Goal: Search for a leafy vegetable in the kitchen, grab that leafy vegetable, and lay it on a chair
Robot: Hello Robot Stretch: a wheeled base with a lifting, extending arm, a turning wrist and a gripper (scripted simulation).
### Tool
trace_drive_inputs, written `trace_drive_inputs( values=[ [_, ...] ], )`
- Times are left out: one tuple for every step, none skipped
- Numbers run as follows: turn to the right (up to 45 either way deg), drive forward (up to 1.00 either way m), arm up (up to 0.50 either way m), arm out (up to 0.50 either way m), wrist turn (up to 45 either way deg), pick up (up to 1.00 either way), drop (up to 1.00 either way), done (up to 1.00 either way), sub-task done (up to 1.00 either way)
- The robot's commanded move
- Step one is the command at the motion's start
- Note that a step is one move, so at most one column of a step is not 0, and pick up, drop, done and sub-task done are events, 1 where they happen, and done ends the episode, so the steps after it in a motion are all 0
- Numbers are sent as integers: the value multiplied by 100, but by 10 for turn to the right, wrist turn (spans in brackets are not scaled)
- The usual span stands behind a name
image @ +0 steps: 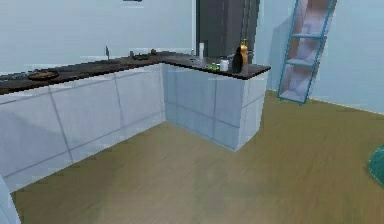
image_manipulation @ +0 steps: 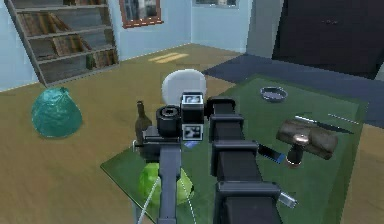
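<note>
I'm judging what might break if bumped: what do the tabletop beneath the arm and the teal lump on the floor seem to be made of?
Tabletop: probably tinted glass, since it is smooth, dark green and has a thin pale edge, though painted board is possible. Teal lump: looks like translucent glass or plastic, going by its pale glints and mottled, see-through body.

Wide bare floor (image: 250,170) lies before the L-shaped kitchen counter (image: 120,68), whose end is crowded with bottles (image: 240,55). On the green counter (image_manipulation: 340,185) the arm (image_manipulation: 240,170) bars the middle; a dark bottle (image_manipulation: 141,115) and a white round thing (image_manipulation: 182,82) stand near its far end, a green leafy lump (image_manipulation: 152,180) left of it, a brown lump (image_manipulation: 305,138) right. The near right corner is bare.
</note>
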Motion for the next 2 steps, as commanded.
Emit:
trace_drive_inputs(
  values=[
    [0, 0, 0, 0, 450, 0, 0, 0, 0],
    [0, 0, 0, 0, 450, 0, 0, 0, 0]
  ],
)
